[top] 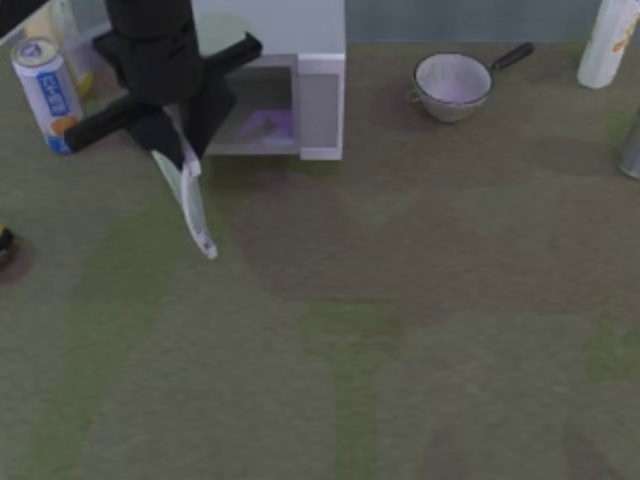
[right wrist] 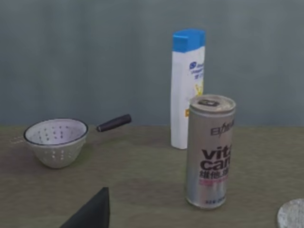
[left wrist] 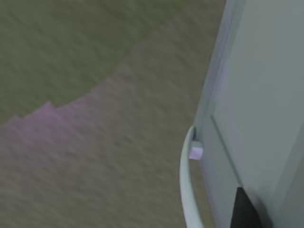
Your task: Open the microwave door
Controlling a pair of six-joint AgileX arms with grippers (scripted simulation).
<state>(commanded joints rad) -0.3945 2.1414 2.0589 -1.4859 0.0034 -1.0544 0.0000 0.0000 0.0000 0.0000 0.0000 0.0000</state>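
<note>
Microwave [top: 300, 60] sat at bench [top: 400, 350] back-left, cavity exposed. Door [top: 190, 195] stood swung wide, edge-on, angling toward the front. Left claw [top: 178, 140] was over the door's handle end; can't tell if clenched or released. Wrist cam showed door [left wrist: 256, 95] w/ handle [left wrist: 186, 190] close up. Right claw not seen; its cam faced strainer [right wrist: 56, 141], can [right wrist: 210, 152], bottle [right wrist: 187, 88].
</note>
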